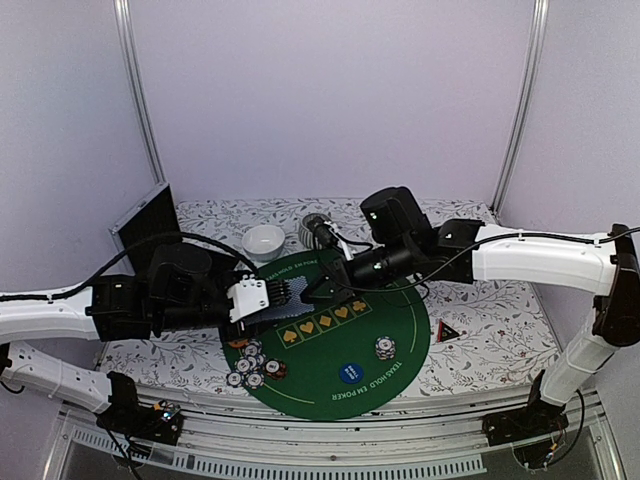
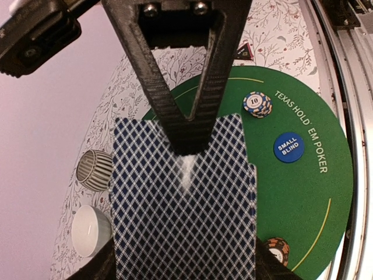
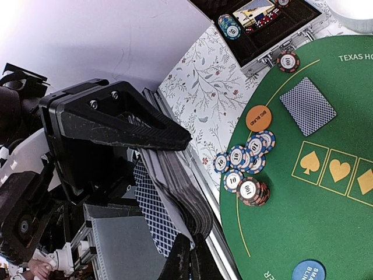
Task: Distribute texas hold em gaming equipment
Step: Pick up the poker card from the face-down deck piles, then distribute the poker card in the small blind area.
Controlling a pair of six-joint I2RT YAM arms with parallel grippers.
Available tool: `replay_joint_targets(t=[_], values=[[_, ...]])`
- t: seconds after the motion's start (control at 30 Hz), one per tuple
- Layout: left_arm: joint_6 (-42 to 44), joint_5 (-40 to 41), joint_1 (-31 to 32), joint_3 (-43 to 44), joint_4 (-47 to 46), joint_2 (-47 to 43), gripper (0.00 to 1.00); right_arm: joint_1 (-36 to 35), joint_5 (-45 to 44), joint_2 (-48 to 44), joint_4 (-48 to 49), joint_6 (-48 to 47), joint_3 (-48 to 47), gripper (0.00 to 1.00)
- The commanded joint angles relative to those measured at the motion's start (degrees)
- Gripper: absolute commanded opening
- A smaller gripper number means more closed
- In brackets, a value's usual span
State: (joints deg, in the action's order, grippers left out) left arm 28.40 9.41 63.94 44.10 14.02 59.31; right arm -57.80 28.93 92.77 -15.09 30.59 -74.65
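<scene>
From above, shows both arms meeting over the far left part of a round green mat (image 1: 410,312) on a flowered worktop (image 1: 490,320). Shows the left hand (image 1: 265,296) part open around a deck of playing cards (image 1: 283,291), held in the air, and the right hand (image 1: 322,288) at the deck's free end.

Left wrist view adds the blue diamond card backs, with one black finger (image 2: 187,131) of the right hand lying flat on the top card.

Right wrist view alone gives the deck edge-on at the right fingers, nearly shut; cannot tell whether gripping a card. Up close there: one card (image 3: 308,105) face down on the mat, an orange button disc (image 3: 258,118), clustered poker chips (image 3: 245,172), an open case (image 3: 256,23).

Elsewhere from above: blue button disc (image 1: 349,373), red-black triangle (image 1: 447,331), white bowl (image 1: 264,241), grey bowl (image 1: 318,229).
</scene>
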Motion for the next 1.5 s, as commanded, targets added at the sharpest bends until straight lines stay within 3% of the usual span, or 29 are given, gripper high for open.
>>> replay_joint_targets(t=[0.0,0.67,1.0,1.2,1.47], values=[[-0.5,-0.7,-0.9,0.6,-1.9,-0.1,0.57,0.1,-1.1,-2.3,-1.2,-0.7,-1.3,0.02],[-0.5,-1.3,-1.0,0.8,-1.3,0.0,0.56,4.6,-1.7,-15.3,-1.8,-0.5,3.9,0.02],[-0.6,-1.8,-0.8,0.7,-1.2,-0.4,0.56,22.8,-6.3,-21.6,-1.0,1.7,23.1,0.02],[-0.9,-2.8,-0.9,0.8,-0.9,-0.4,0.55,31.5,-1.3,-18.4,8.8,3.0,34.9,0.02],[-0.8,-3.1,-0.9,0.7,-0.8,-0.8,0.55,32.9,2.8,-12.0,16.1,5.2,40.0,0.02]])
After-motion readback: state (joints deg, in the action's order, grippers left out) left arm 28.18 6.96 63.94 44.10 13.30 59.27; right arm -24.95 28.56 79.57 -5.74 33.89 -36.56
